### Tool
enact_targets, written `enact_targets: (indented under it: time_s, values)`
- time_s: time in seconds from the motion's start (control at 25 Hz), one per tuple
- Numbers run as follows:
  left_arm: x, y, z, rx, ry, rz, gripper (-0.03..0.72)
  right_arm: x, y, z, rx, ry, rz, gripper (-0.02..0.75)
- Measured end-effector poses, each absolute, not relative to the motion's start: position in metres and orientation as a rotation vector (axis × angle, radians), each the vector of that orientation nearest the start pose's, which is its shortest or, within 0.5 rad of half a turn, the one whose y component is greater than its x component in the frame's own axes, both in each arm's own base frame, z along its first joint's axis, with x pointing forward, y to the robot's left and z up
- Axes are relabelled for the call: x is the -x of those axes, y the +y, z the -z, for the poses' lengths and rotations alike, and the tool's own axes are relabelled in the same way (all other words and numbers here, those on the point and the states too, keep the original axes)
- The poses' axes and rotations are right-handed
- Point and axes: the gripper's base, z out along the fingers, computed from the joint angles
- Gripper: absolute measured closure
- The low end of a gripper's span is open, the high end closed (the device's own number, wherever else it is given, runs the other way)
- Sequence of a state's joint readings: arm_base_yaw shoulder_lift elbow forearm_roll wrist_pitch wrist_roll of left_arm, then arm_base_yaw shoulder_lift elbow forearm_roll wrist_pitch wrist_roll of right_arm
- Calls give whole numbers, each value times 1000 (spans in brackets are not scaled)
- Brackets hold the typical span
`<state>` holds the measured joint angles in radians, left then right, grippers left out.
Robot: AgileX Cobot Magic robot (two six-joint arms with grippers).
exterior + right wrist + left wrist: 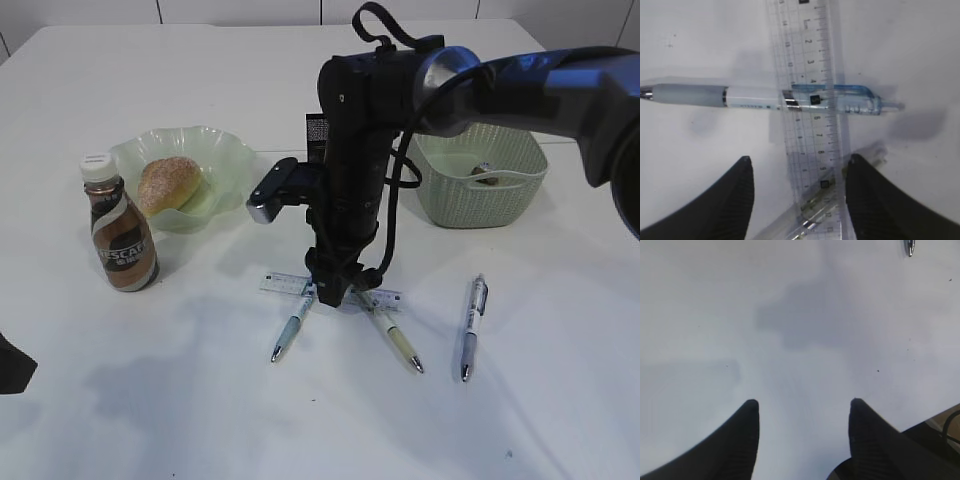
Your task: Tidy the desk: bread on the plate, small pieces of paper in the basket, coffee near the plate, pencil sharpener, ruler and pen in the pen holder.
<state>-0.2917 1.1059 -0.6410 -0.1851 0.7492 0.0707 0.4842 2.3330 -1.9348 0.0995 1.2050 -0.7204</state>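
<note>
Clear plastic, the ruler [810, 100] is straddled by the open right gripper [797, 192], unheld; pens are crossed by it. Left of it, bread [168, 183] is plated, coffee [120, 238] set beside. Something, perhaps paper, is basketed [480, 172].

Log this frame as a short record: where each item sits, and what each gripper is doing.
bread: in the plate
plate: back left of desk
coffee: upright, beside plate
basket: back right, small item inside
ruler: flat on desk, lying across two pens
pens: three on desk; blue-clip pen under ruler
right gripper: open, jaws either side of ruler
left gripper: open, above bare desk
</note>
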Motion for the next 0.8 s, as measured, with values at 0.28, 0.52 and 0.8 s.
enact_targets:
  time_s: [0.28, 0.52, 0.8]
  values:
    - [-177, -65, -239, -344, 2683, 278, 287, -417, 229, -141, 1704, 2574, -135, 280]
    - [-177, -65, -239, -344, 2683, 278, 287, -419, 230, -139, 1694, 2563, -132, 280]
    - [-177, -65, -239, -344, 2683, 278, 287, -419, 230, -139, 1689, 2556, -129, 280]
